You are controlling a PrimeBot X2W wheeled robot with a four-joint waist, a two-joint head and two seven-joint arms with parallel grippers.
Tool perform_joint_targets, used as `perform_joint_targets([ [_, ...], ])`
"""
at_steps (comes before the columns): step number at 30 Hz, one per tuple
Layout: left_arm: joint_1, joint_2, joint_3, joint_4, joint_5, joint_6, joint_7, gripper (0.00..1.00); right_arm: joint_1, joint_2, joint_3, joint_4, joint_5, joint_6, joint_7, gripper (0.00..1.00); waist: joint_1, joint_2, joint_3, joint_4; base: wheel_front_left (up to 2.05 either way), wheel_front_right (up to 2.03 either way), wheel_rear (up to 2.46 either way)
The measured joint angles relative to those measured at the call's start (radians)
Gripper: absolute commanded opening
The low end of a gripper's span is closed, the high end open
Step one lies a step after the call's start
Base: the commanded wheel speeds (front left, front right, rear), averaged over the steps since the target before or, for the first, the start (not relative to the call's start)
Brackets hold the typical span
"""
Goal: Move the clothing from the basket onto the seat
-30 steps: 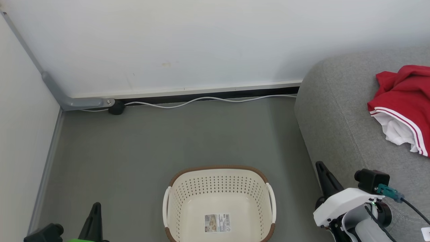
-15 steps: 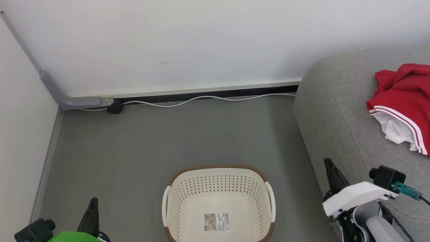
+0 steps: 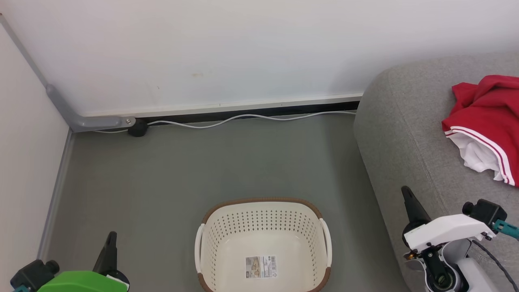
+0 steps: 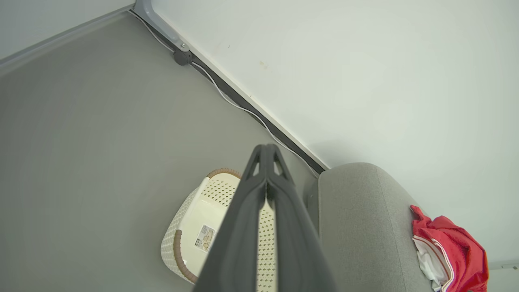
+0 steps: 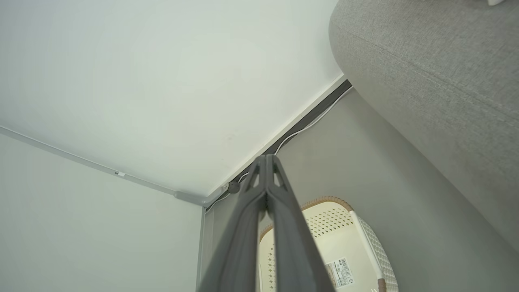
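The left claw points up and forward, its two dark fingers pressed flat together and holding nothing, with a green wrist cover just behind it. The right claw is likewise closed and empty, leaning slightly left. Behind it are a white wrist housing and a small black camera.

perforated plastic basket, matt woven seat

On the floor, in the middle: the basket. Just right of it: the seat. On the seat, well apart from the basket: the clothing. Behind, along the wall: a cable.
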Motion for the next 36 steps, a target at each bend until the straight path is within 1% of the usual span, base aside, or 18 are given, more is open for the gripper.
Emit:
perform_joint_targets([
  [8, -0.024, -0.015, 0.024, 0.019, -0.082, -0.019, 0.019, 0.0, -0.003, 0.009, -0.044, -0.001, 0.102, 0.02, 0.023, 0.0, 0.0, 0.0, 0.003, -0.002, 0.0, 0.0, 0.0],
  [15, -0.044, -0.026, 0.044, 0.04, -0.15, -0.035, 0.037, 0.0, -0.012, 0.018, -0.081, -0.004, 0.192, 0.03, 0.045, 0.0, 0.0, 0.0, 0.005, -0.004, 0.0, 0.0, 0.0],
  [21, -0.064, -0.036, 0.06, 0.055, -0.214, -0.044, 0.054, 0.0, -0.015, 0.023, -0.114, -0.005, 0.268, 0.047, 0.064, 0.0, 0.0, 0.0, 0.007, -0.005, 0.0, 0.0, 0.0],
  [24, -0.068, -0.042, 0.066, 0.063, -0.236, -0.054, 0.058, 0.0, -0.016, 0.025, -0.124, -0.006, 0.291, 0.047, 0.07, 0.0, 0.0, 0.0, 0.007, -0.006, 0.0, 0.0, 0.0],
  [26, -0.075, -0.046, 0.072, 0.069, -0.262, -0.061, 0.064, 0.0, -0.016, 0.026, -0.135, -0.006, 0.319, 0.056, 0.076, 0.0, 0.0, 0.0, 0.008, -0.006, 0.0, 0.0, 0.0],
  [29, -0.085, -0.05, 0.082, 0.075, -0.285, -0.069, 0.072, 0.0, -0.017, 0.029, -0.151, -0.006, 0.354, 0.058, 0.087, 0.0, 0.0, 0.0, 0.009, -0.007, 0.0, 0.0, 0.0],
  [36, -0.107, -0.061, 0.101, 0.096, -0.361, -0.086, 0.09, 0.0, -0.025, 0.038, -0.189, -0.009, 0.446, 0.076, 0.107, 0.0, 0.0, 0.0, 0.011, -0.009, 0.0, 0.0, 0.0],
])
